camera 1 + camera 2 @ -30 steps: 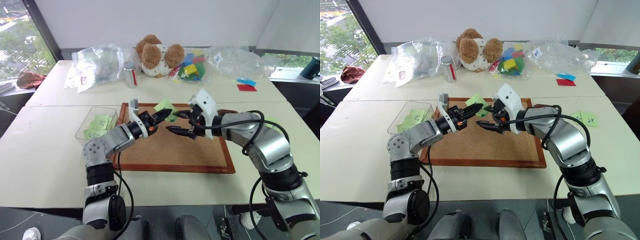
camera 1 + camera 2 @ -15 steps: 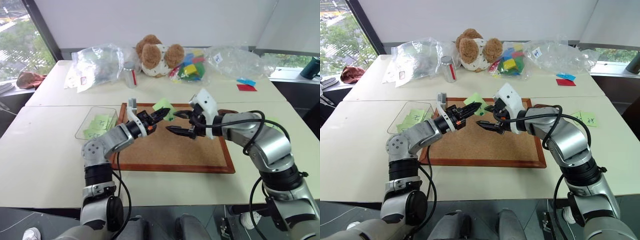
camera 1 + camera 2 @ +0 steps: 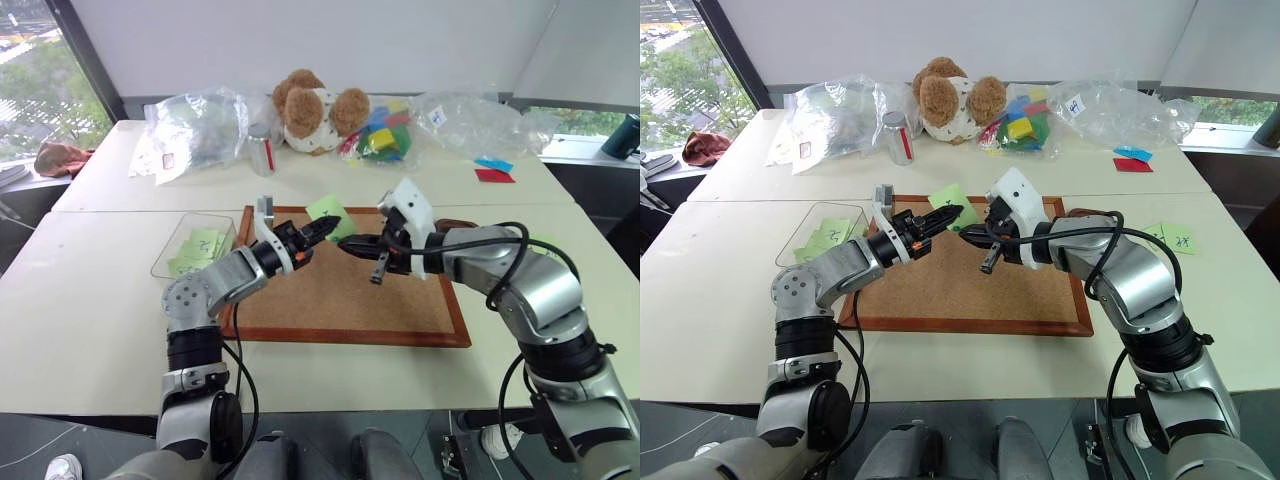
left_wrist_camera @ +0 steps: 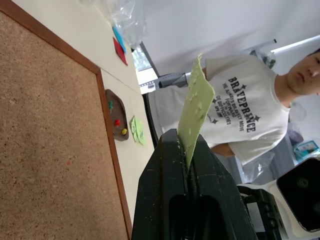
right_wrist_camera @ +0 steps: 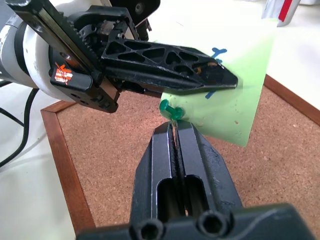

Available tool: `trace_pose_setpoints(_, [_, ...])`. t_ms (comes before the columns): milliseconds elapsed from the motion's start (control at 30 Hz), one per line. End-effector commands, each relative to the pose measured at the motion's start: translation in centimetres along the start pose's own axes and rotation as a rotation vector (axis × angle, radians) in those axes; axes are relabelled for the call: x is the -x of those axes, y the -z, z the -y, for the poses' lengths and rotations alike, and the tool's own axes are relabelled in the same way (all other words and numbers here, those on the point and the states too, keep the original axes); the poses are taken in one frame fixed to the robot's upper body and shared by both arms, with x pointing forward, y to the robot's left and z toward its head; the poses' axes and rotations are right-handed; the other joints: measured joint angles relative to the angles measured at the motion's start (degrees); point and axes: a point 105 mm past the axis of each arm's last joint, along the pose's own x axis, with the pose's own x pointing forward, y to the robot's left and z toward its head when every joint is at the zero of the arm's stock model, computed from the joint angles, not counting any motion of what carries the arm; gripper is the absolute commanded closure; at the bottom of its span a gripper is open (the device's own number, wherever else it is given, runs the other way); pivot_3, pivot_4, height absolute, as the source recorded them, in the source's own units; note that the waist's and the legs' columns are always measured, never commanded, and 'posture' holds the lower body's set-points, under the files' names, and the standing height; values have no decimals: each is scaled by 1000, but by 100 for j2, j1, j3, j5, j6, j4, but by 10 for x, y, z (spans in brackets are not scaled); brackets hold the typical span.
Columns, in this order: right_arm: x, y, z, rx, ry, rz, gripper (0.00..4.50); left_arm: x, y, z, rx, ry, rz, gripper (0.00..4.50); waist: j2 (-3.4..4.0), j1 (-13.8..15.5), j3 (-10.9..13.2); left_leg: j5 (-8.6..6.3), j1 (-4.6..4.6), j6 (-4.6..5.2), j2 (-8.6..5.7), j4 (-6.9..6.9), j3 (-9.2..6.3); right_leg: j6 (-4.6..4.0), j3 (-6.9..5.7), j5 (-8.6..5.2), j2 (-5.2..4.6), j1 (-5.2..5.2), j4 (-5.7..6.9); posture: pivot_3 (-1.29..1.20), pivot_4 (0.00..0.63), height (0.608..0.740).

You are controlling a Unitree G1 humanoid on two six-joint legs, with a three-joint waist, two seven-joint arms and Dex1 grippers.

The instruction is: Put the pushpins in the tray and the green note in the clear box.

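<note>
Left gripper point(image 3: 322, 229) is clamped on the small square light-green sticky note point(image 3: 330, 212), held up in the air over the far edge of the wooden-framed corkboard point(image 3: 340, 300). In the left wrist view the note point(image 4: 196, 107) stands edge-on out of the pressed-together fingers point(image 4: 165, 165).

Right gripper point(image 5: 175, 127) has its fingers pressed together, tips right at a green-headed pushpin point(image 5: 169, 109) that sits against the lower part of the note, just under the left gripper's fingers point(image 5: 170, 62). Can't tell whether the right tips actually pinch the pin or only touch it. Dark handwritten marks on the note are partly covered by the left fingers.

Both grippers meet tip to tip above the corkboard, near its far middle.

Small dark reddish-brown tray with rounded corners point(image 4: 117, 115) lies on the table just beside the corkboard's right edge; it holds red, green and yellow-headed pins.

Shallow clear plastic box point(image 3: 192, 246) sits on the table just off the corkboard's left edge, with several light-green notes already in it.

A person in a white printed T-shirt point(image 4: 240, 107) stands beyond the table.
</note>
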Motion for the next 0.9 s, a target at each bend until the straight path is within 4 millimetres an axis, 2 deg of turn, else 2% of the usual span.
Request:
trace_pose_setpoints(33, [9,-19,2,39,16,60,4455,1,-2,6,-16,32,2,4500,0,0,0,0,0,0,0,0,0,0,0,0,0,0,0,0,150,740])
trace_pose_setpoints(333, [16,-28,6,66,35,76,4455,2,-5,5,-10,34,17,4500,0,1,0,0,0,0,0,0,0,0,0,0,0,0,0,0,150,740])
trace_pose_setpoints(467, [12,-24,8,68,47,71,4455,2,-3,6,1,44,18,4500,0,0,0,0,0,0,0,0,0,0,0,0,0,0,0,0,150,740])
trace_pose_setpoints(633, [5,-20,2,62,22,70,4455,2,-1,6,9,49,11,4500,0,-1,0,0,0,0,0,0,0,0,0,0,0,0,1,0,150,740])
trace_pose_setpoints(733, [3,-21,0,57,22,76,3601,3,0,5,13,49,8,4500,0,-1,0,0,0,0,0,0,0,0,0,0,0,0,1,0,150,740])
trace_pose_setpoints(900, [-1,-21,-3,59,20,78,1187,4,-1,5,14,47,9,4500,0,-1,0,0,0,0,0,0,0,0,0,0,0,-1,2,0,150,740])
